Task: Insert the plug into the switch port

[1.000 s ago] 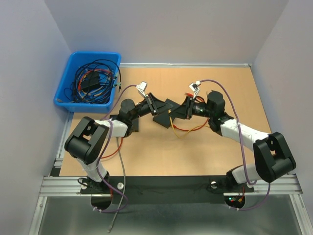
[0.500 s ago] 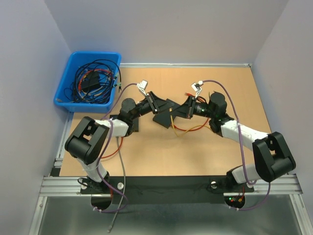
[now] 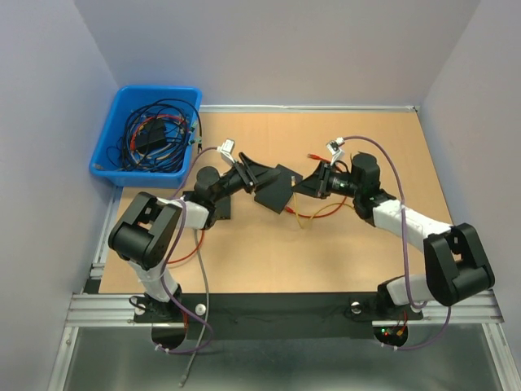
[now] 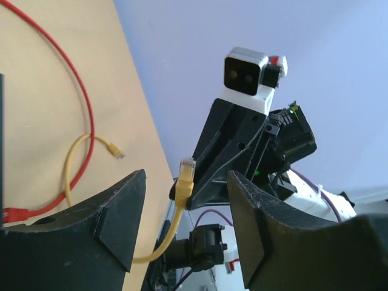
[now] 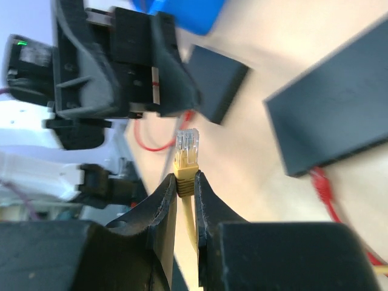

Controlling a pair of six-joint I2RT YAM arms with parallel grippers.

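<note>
The switch point(image 3: 277, 190) is a flat black box between the two grippers, also seen in the right wrist view point(image 5: 339, 121). A red cable point(image 5: 324, 191) runs into its near edge. My right gripper point(image 5: 185, 177) is shut on the yellow plug point(image 5: 187, 151), whose clear tip points up, clear of the switch. In the top view the right gripper point(image 3: 309, 186) sits just right of the switch. My left gripper point(image 3: 254, 174) is open at the switch's left side with nothing held. Through its open fingers point(image 4: 121, 212) I see the yellow plug point(image 4: 186, 173) in the other gripper.
A blue bin point(image 3: 146, 134) full of cables stands at the back left. A small black pad point(image 3: 220, 210) lies under the left arm. Loose yellow cable point(image 3: 313, 217) and red cable point(image 3: 321, 210) loop on the wooden table point(image 3: 383, 147) near the switch.
My left gripper has opened and pulled back a little from the switch. The right gripper, with the plug, has shifted slightly right.
</note>
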